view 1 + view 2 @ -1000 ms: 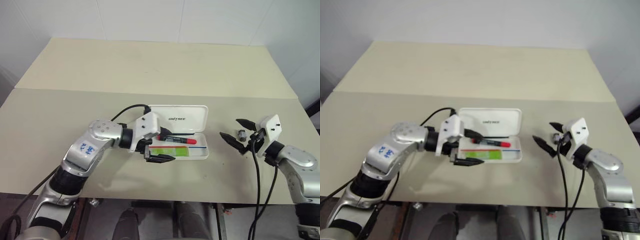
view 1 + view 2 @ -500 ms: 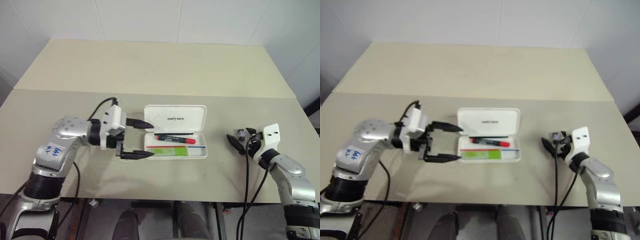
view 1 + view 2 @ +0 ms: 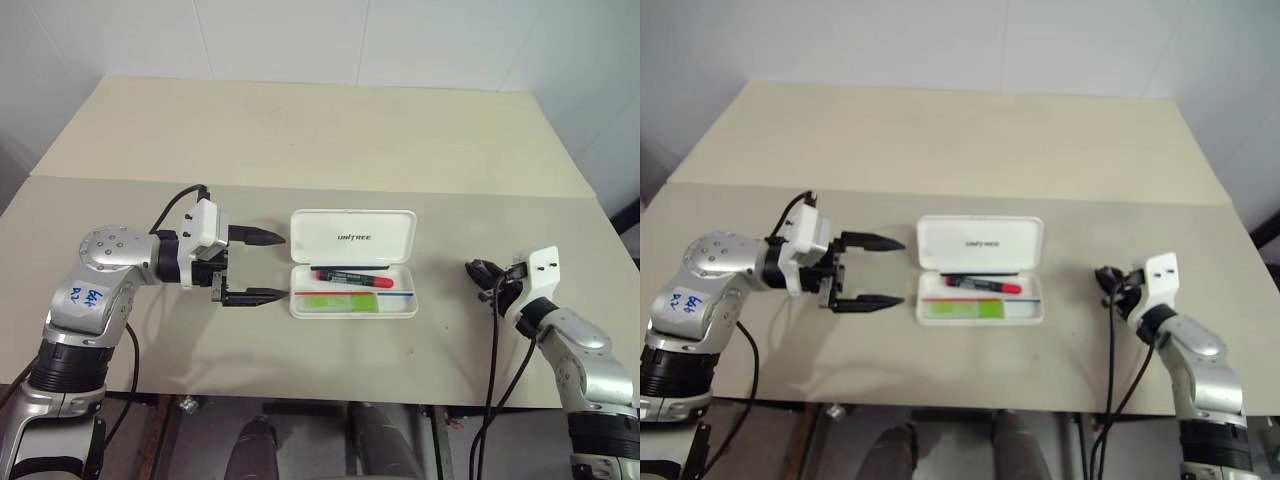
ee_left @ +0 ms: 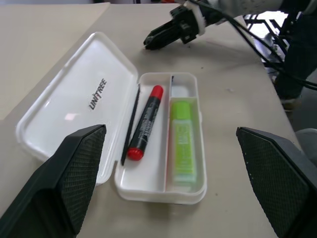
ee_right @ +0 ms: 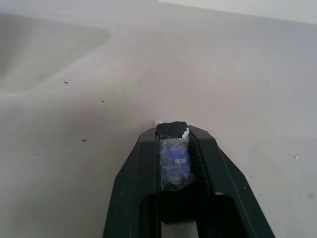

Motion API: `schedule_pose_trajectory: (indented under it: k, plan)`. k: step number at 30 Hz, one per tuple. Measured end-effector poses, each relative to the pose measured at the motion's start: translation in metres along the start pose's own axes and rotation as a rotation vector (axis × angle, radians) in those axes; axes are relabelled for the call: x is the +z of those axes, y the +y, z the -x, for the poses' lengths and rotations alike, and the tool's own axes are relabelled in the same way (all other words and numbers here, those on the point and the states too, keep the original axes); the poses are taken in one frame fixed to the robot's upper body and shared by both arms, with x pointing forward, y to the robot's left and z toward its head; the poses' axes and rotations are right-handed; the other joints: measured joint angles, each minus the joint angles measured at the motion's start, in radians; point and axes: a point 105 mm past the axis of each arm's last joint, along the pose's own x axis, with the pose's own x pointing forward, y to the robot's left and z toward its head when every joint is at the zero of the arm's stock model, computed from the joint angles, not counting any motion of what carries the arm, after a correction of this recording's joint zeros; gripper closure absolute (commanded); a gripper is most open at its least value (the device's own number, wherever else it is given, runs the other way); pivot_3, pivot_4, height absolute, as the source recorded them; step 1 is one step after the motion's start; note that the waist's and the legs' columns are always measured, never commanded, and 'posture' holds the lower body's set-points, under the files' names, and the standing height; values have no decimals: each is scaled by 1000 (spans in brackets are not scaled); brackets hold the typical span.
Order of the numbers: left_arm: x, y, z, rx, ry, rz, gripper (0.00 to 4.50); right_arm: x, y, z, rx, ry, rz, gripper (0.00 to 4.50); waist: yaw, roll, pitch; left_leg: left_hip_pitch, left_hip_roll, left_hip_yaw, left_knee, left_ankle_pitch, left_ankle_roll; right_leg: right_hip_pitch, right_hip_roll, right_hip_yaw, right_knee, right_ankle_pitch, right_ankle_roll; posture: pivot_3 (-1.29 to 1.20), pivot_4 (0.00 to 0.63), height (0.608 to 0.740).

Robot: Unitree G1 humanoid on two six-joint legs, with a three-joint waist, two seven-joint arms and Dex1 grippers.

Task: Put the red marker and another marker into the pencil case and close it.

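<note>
On the desk (image 3: 120, 220) the pencil case (image 3: 353, 263) lies open, near compartment holding another marker (image 3: 335, 302), the red marker (image 3: 352, 277) behind it. Left tool (image 3: 252, 266) stands released beside it; right tool (image 3: 482, 272) is clenched on a small dark object (image 5: 174, 156). The light, stiff, smooth lid reads "UNITREE"; pushing its far edge should close it.

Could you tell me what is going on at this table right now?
The pencil case lies open with the red marker and the lime-green marker inside. The left gripper hangs open beside it. The right gripper is shut on a small dark object. The lid is not yet closed.
</note>
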Motion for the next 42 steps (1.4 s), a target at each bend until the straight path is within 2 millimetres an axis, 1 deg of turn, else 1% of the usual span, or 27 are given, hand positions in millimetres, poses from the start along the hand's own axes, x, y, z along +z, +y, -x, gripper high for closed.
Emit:
schedule_pose_trajectory:
  k: [4,5,7,9,12,14,16,18,20,23,26,29,33,34,36,42]
  plan:
    - [2,1,0,-4,-14,-15,0,39,25,2,172,-99,80,4093,-2,1,0,0,0,0,-1,0,0,0,0,0,0,0,1,0,150,740]
    - [2,2,1,-3,-30,-17,0,48,35,2,227,-118,92,4093,-2,1,0,0,0,0,-1,0,0,0,0,0,0,0,1,0,150,740]
    - [3,1,1,-13,-68,-11,0,60,55,2,329,-142,104,4093,-2,1,0,0,0,0,-1,0,0,0,0,0,0,0,1,0,150,740]
    - [6,-2,1,-39,-102,-21,0,68,77,2,436,-143,119,4093,0,1,0,0,0,0,-1,0,0,0,0,0,0,0,0,0,150,740]
    - [4,-2,8,-41,-117,-20,0,66,104,6,602,-71,186,4093,1,1,0,0,0,0,-1,0,0,0,0,0,0,-1,0,0,150,740]
    - [-2,-4,12,-43,-107,-11,0,59,119,9,711,-10,236,4093,1,1,0,0,0,0,-1,0,0,-1,0,0,0,-1,-1,0,150,740]
    - [-7,-6,15,-44,-102,-3,0,51,131,11,790,29,260,4093,1,1,0,-1,0,0,0,0,0,-1,0,0,-1,-1,-1,0,150,740]
    - [-13,-5,18,-31,-80,5,0,45,135,12,839,61,294,4093,2,0,1,-1,0,0,0,0,0,-1,0,0,-1,-1,-1,0,150,740]
    - [-18,-7,24,-17,-53,7,0,37,130,11,861,101,334,4093,3,0,0,-1,0,0,0,0,0,-1,0,0,-2,-1,-1,0,150,740]
    - [-19,-6,30,8,-44,6,0,28,124,8,882,134,357,4093,3,0,1,-1,0,0,0,0,0,-1,0,0,-2,-1,-1,0,150,740]
    - [-23,-7,35,25,-29,16,0,28,121,4,899,132,387,4093,1,0,1,-1,0,0,0,0,0,-1,0,0,-1,-1,-1,0,150,740]
    - [-23,-8,35,35,-28,17,0,28,116,-1,897,129,400,4093,1,0,1,-1,0,0,0,0,0,-1,0,0,-1,-1,-1,0,150,740]
    - [-22,-11,33,37,-26,7,0,26,114,-3,914,137,407,4093,1,0,1,-1,0,0,-1,0,0,-1,0,0,-1,-1,-1,0,150,740]
    - [-22,-11,33,37,-26,5,0,27,115,-3,920,135,410,3372,1,0,1,-1,0,0,-1,0,0,-1,0,0,-1,-1,-1,0,150,740]
    - [-22,-10,33,44,-25,6,0,29,116,-3,927,127,415,2861,1,0,1,-1,0,0,-1,0,0,-1,0,0,-1,-1,-1,0,150,740]
    - [-22,-10,32,50,-27,7,0,30,119,-3,936,109,417,696,1,0,1,-1,0,0,0,0,0,-1,0,0,-1,-1,-1,0,150,740]
